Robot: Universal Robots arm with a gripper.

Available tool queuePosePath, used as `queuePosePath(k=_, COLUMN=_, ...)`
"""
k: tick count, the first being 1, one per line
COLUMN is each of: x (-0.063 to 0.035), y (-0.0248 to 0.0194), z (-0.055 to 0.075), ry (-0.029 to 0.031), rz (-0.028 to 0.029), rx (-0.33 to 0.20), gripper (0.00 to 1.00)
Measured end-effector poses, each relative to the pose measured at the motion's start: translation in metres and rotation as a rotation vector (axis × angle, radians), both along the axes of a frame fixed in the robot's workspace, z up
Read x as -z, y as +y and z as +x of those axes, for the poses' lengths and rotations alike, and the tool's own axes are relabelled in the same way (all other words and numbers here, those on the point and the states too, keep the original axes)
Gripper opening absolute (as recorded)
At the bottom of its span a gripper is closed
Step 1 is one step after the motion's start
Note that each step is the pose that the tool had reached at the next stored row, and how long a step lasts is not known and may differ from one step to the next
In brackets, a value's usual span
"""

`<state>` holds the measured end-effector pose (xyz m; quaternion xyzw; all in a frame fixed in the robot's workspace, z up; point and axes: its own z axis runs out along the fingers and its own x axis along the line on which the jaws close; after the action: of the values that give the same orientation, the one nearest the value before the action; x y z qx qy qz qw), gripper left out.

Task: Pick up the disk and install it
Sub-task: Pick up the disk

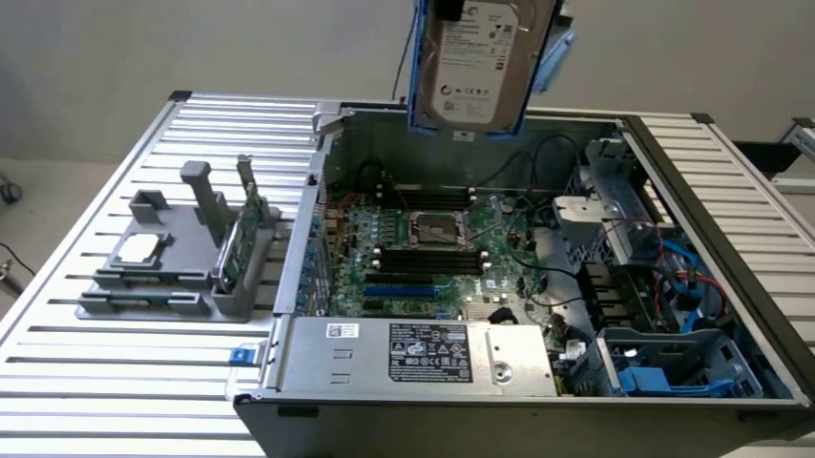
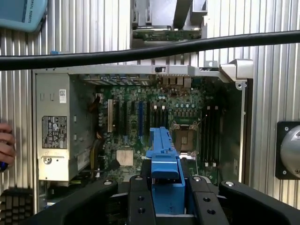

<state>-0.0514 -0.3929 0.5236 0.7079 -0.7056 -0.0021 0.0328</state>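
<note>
The disk, a silver-grey hard drive with a white label in a bright blue carrier, hangs upright in the air above the far wall of the open computer case. In the wrist view the carrier's blue edge runs between my black fingers, and my gripper is holding it. Beneath it lies the motherboard with its processor socket.
A grey holder on the slatted table carries a small silver chip and an upright green card. Inside the case are the power supply and blue drive bays. A hand shows beside the case. A black cable crosses the wrist view.
</note>
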Motion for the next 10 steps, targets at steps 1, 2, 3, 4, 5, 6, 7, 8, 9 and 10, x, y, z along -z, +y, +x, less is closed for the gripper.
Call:
queuePosePath(k=1, x=0.0001, y=-0.0017, z=0.004, ry=0.0000, rz=-0.0001, rx=0.000, gripper=0.33)
queuePosePath(k=2, x=0.0002, y=-0.0036, z=0.008, ry=0.0000, rz=-0.0001, rx=0.000, gripper=0.33)
queuePosePath(k=3, x=0.0004, y=-0.0055, z=0.012, ry=0.0001, rz=-0.0002, rx=0.000, gripper=0.33)
queuePosePath(k=4, x=0.0005, y=-0.0075, z=0.016, ry=0.0001, rz=-0.0001, rx=0.000, gripper=0.33)
queuePosePath(k=5, x=0.0006, y=-0.0097, z=0.019, ry=0.0000, rz=-0.0001, rx=0.000, gripper=0.33)
queuePosePath(k=6, x=0.0006, y=-0.0118, z=0.022, ry=0.0000, rz=-0.0002, rx=0.000, gripper=0.33)
queuePosePath(k=7, x=0.0006, y=-0.0141, z=0.025, ry=0.0001, rz=-0.0001, rx=0.000, gripper=0.33)
queuePosePath(k=8, x=0.0006, y=-0.0164, z=0.028, ry=0.0000, rz=0.0001, rx=0.000, gripper=0.33)
queuePosePath(k=9, x=0.0006, y=-0.0185, z=0.031, ry=0.0001, rz=0.0006, rx=0.000, gripper=0.33)
queuePosePath(k=10, x=0.0006, y=-0.0206, z=0.033, ry=0.0001, rz=0.0009, rx=0.000, gripper=0.33)
